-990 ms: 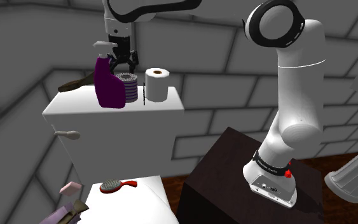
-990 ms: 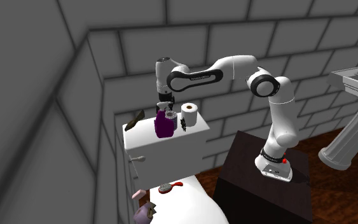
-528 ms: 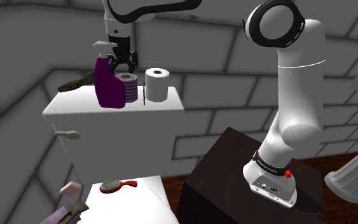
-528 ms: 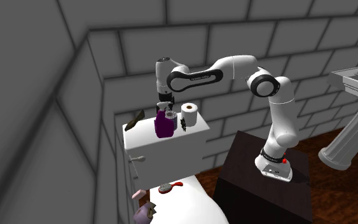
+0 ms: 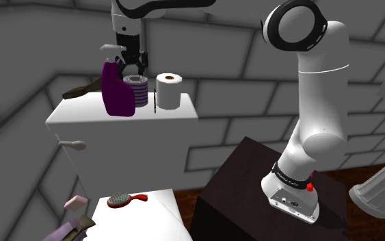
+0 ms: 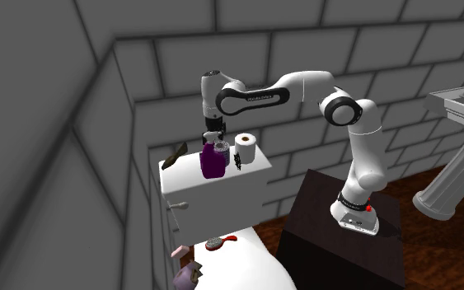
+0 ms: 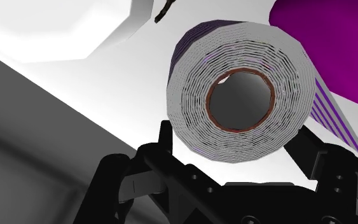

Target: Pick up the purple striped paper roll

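Tank lid of the white toilet is carrying everything I am working with, and I am reaching straight down over its middle. A purple spray bottle is standing toward the lid's front edge, just beside my target and partly covering it in the shoulder view. A plain white paper roll is standing upright nearer the lid's end on the shoulder view's right, close to the target but apart from it. The purple striped paper roll is sitting upright between those two, its core facing up at my wrist camera.

My fingers are bracketing that roll on opposite sides and appear to be pressing its wrap, so I am judging them closed on it. I cannot tell whether its base is clearing the lid yet.

I am thinking the lift wants to go straight up, with steady squeeze and no sideways drift, because the bottle is crowding one side and a nudge could tip it. Soft paper may be giving under pressure, so I am favouring a slow rise.
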